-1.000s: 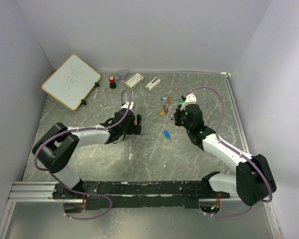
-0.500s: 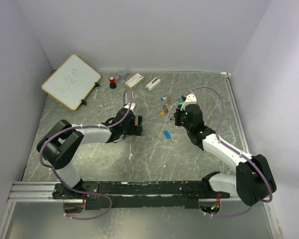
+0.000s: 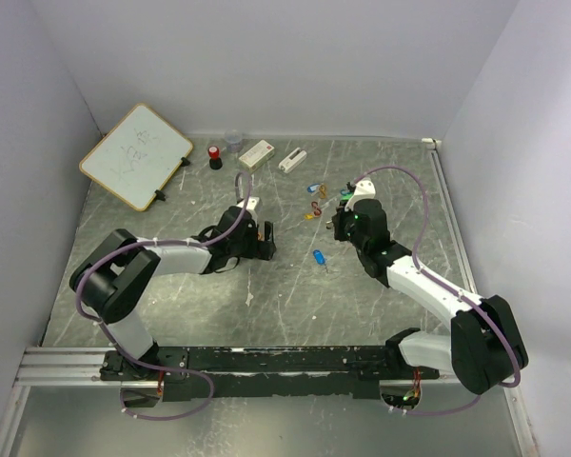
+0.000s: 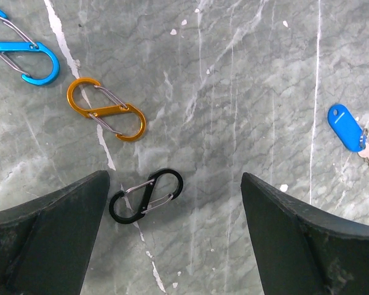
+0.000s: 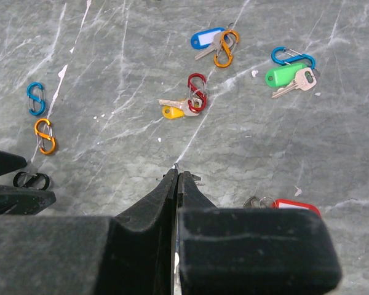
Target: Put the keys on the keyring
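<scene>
Left gripper (image 4: 175, 178) is hanging wide open, empty; blue-tagged key (image 4: 346, 128) is lying off to its right. I'm seeing right gripper (image 5: 177, 175) pinched closed, contents unclear, yellow-tagged key (image 5: 172, 111) just ahead of its tips.

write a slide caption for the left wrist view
Open left claw over a black clip, blue-tagged key at image right.
</scene>
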Controlling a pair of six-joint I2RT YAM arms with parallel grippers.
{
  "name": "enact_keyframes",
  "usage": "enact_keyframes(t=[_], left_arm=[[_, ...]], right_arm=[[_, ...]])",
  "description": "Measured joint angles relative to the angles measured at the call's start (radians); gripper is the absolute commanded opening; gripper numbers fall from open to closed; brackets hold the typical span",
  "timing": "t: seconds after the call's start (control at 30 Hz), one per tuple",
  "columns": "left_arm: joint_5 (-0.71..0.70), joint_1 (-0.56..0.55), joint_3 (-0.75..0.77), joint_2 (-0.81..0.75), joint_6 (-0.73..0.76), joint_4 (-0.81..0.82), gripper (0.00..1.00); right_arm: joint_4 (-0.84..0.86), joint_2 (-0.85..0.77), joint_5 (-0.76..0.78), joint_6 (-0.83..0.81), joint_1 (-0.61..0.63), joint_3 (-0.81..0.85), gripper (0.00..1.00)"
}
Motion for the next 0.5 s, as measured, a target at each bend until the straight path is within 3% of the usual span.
enact_keyframes(t=[0.5], left_arm=[[0.069,-0.004,-0.076,-0.057,-0.025,0.037,0.99]], right_arm=[[0.000,0.000,0.002,0.000,0.000,0.000,0.00]])
